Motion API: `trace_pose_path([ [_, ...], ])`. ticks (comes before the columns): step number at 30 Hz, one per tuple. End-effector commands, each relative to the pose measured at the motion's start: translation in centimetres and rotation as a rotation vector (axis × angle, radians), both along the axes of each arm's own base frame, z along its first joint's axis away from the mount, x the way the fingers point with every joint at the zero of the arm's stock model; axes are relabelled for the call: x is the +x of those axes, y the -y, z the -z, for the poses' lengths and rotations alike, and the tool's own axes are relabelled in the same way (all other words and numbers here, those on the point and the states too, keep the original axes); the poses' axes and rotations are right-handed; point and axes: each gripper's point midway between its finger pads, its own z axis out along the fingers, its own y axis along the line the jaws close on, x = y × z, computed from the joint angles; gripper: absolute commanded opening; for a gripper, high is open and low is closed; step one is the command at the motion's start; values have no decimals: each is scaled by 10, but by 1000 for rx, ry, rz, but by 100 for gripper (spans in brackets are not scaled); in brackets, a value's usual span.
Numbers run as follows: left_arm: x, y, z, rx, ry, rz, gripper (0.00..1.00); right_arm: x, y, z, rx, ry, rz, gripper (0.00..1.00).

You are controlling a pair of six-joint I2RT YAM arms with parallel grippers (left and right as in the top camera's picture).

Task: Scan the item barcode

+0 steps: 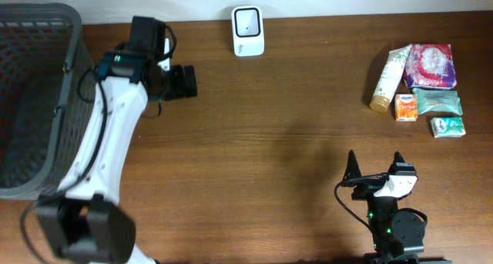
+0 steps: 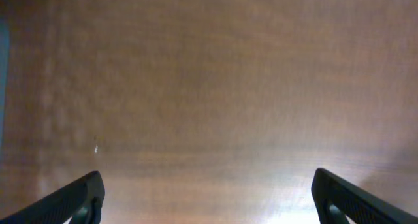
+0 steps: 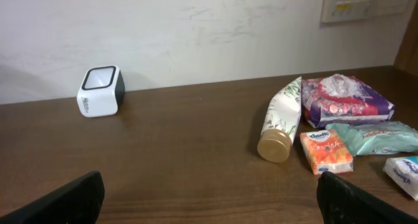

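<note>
Both tools wide open, nothing held

- left tool [image 2: 208, 174]: 11 o'clock on the table [image 1: 293, 125], just right of the grey basket [image 1: 38, 16] (basket fills the 9 o'clock edge). Its wrist view shows bare wood between the fingers
- right tool [image 1: 375, 164]: 5 o'clock edge, fingers pointing to 12, well apart from the items
- scanner [image 1: 248, 31]: white, 12 o'clock edge against the wall
- items clustered at 2 o'clock, all lying on the table: cream tube [image 1: 389, 79] tilted with its gold cap toward 7, pink pack [image 1: 431, 66] just right of it, orange box [image 1: 406, 107] just right of the cap, teal packet [image 1: 437, 101] beside the box, small teal-white packet [image 1: 447, 126] at 5 o'clock of the group

No barcode readable in any view (too small)
</note>
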Motion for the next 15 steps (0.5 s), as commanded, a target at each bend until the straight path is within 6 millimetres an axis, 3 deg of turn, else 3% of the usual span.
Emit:
trace_pose_path([
  [1, -29, -5, 2, 42, 54, 94, 99, 0, 2, 4, -1, -5, 7, 99],
  [7, -88, -14, 1, 61, 323, 150, 99, 0, 2, 4, -1, -5, 7, 99],
  [9, -124, -19, -11, 54, 423, 145, 99, 0, 2, 4, -1, -5, 7, 99],
  [12, -168, -27, -49, 49, 630, 126, 99, 0, 2, 4, -1, -5, 7, 99],
  [15, -188, -37, -37, 77, 635, 100, 99, 0, 2, 4, -1, -5, 7, 99],
])
